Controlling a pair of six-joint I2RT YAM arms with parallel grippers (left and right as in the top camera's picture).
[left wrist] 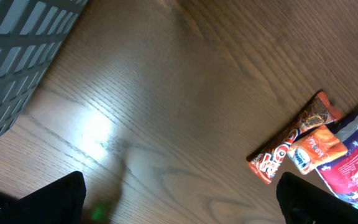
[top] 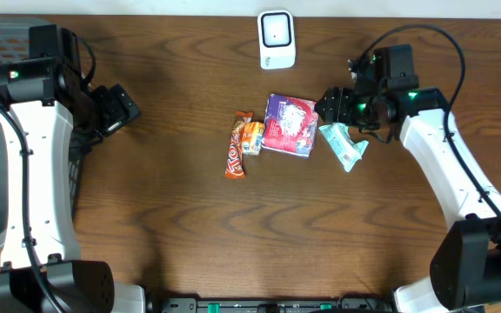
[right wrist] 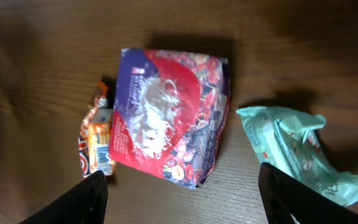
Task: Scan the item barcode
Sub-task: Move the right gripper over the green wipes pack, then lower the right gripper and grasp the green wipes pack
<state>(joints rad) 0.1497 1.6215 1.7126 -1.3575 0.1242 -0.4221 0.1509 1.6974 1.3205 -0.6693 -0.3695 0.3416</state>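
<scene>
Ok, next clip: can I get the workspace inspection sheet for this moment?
Surface: brown wooden table.
Job's things: white scanner at the far edge; purple-red packet lying flat at centre.
Clutter: long orange bar and small orange packet left of it; mint packet on its right.
Grippers: left gripper open, off to the left; right gripper open above the purple-red packet, holding nothing.
Cables: black cable loops over the right arm.
Surroundings: grey slatted crate at the left.
</scene>
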